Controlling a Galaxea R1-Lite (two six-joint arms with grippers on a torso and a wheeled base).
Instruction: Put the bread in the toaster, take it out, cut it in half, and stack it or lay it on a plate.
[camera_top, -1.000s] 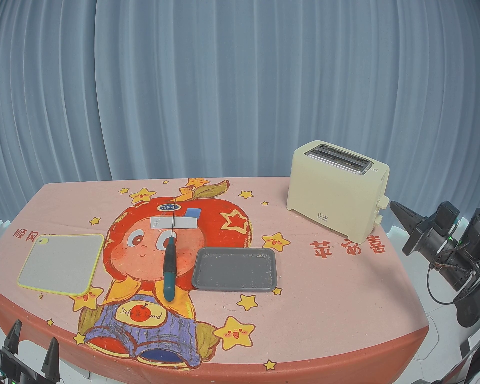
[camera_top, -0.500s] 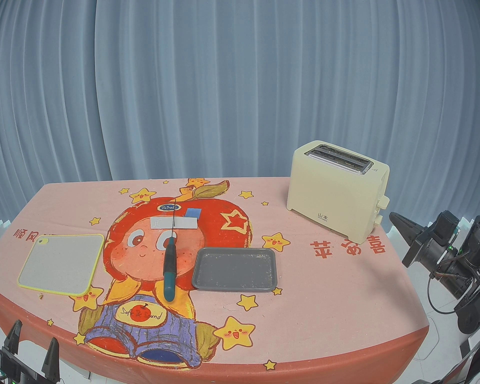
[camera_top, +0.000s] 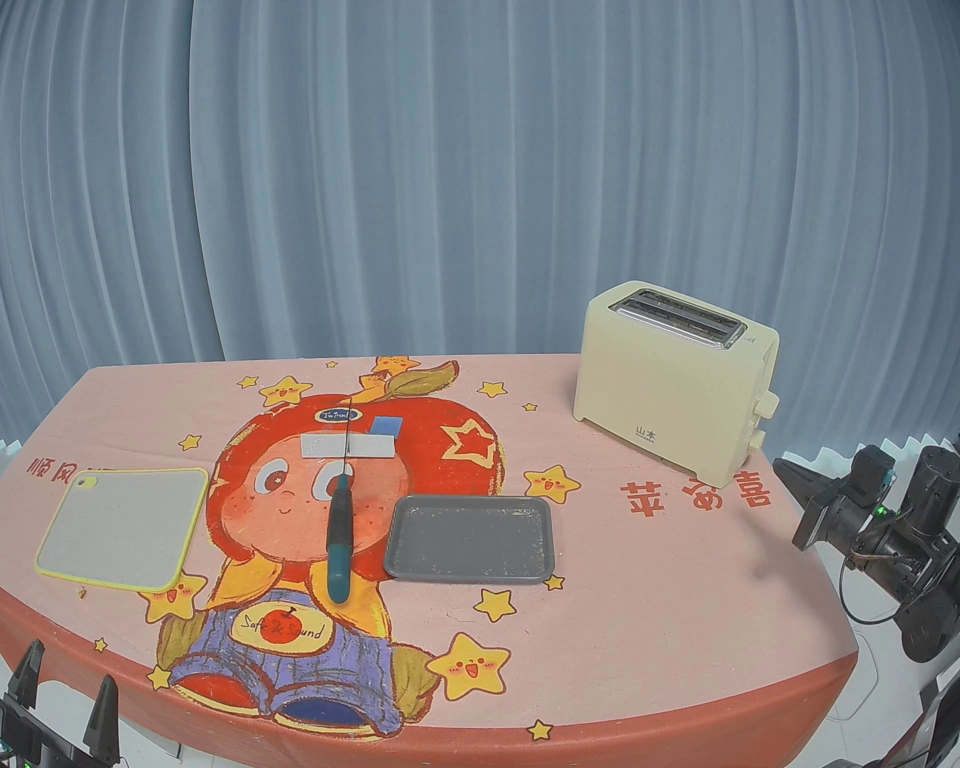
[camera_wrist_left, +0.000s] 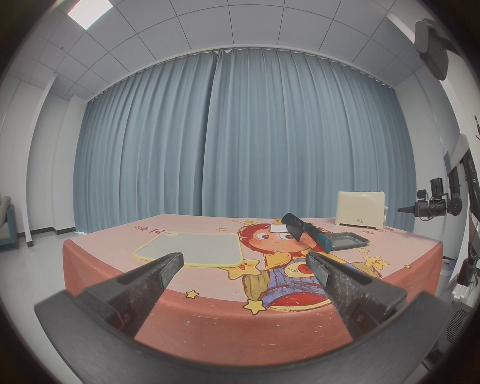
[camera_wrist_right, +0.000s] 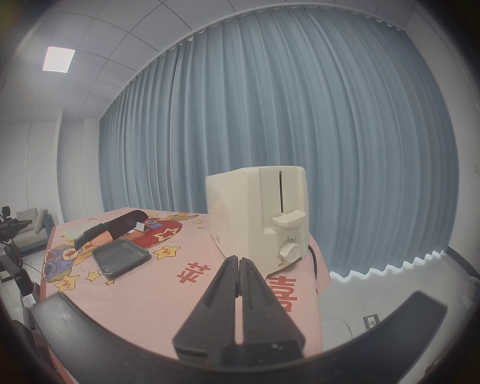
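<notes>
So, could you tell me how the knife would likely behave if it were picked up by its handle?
The knife looks rigid, so it should lift as one piece. Its blade rests across a small white block, so a sideways nudge could tip it off. The smooth handle may be slippery.

Table (camera_top: 650, 620) w/ curtain (camera_top: 450, 170) behind; cutting board (camera_top: 125, 527) front left; knife (camera_top: 340, 530) at centre, handle toward robot, tip over small cards (camera_top: 348, 445) further back; plate (camera_top: 470, 538) just right of knife; toaster (camera_top: 675, 380) back right, near table edge; right gripper (camera_top: 785, 467) off that edge, beside toaster.
</notes>
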